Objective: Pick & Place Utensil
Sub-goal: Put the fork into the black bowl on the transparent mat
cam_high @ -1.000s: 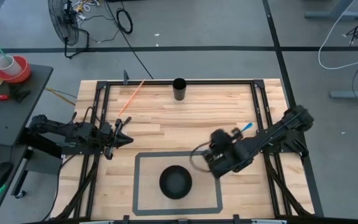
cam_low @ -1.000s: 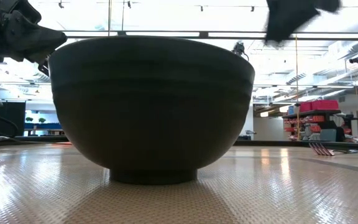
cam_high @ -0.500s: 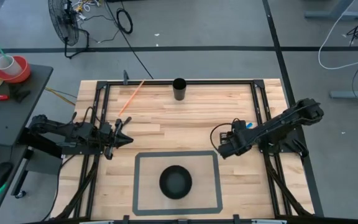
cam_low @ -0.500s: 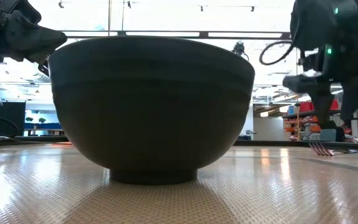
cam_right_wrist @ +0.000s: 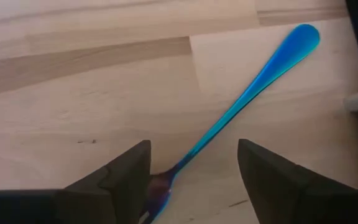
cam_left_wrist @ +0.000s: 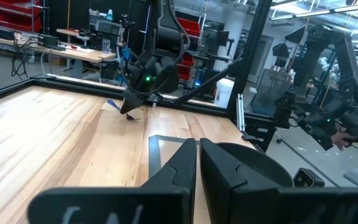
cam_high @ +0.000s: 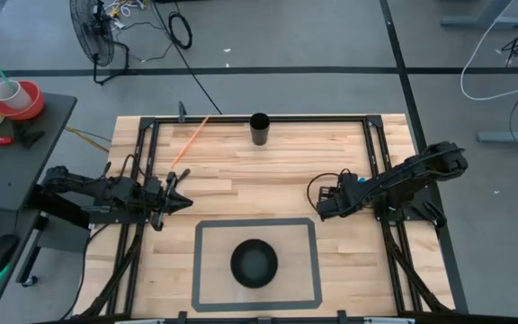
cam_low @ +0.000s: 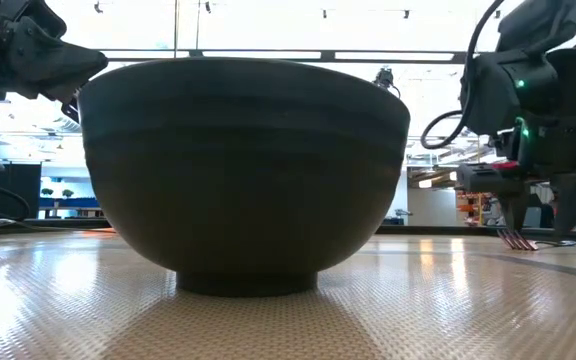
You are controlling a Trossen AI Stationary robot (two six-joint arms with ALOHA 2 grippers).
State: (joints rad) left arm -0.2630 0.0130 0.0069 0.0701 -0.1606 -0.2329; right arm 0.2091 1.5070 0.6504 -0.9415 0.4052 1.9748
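A blue metal fork (cam_right_wrist: 247, 93) lies flat on the wooden table, its handle end (cam_right_wrist: 304, 34) away from my right gripper and its tines in the gap between the fingers. In the high view only the fork's blue tip (cam_high: 359, 180) shows; its tines (cam_low: 516, 240) rest on the table in the low view. My right gripper (cam_right_wrist: 191, 180) hangs open over the tine end, one finger on each side, touching nothing. My left gripper (cam_high: 182, 200) waits shut at the table's left side. The black bowl (cam_high: 254, 262) sits inside the taped rectangle.
A black cup (cam_high: 259, 129) stands at the far edge and an orange stick (cam_high: 190, 142) lies near the far left corner. A dark frame rail (cam_high: 380, 171) runs just right of the fork. The bowl (cam_low: 243, 170) fills the low view.
My right gripper has moved from beside the bowl toward the table's far right, to the fork, and has come down over its tine end. The fork and bowl have stayed in place.
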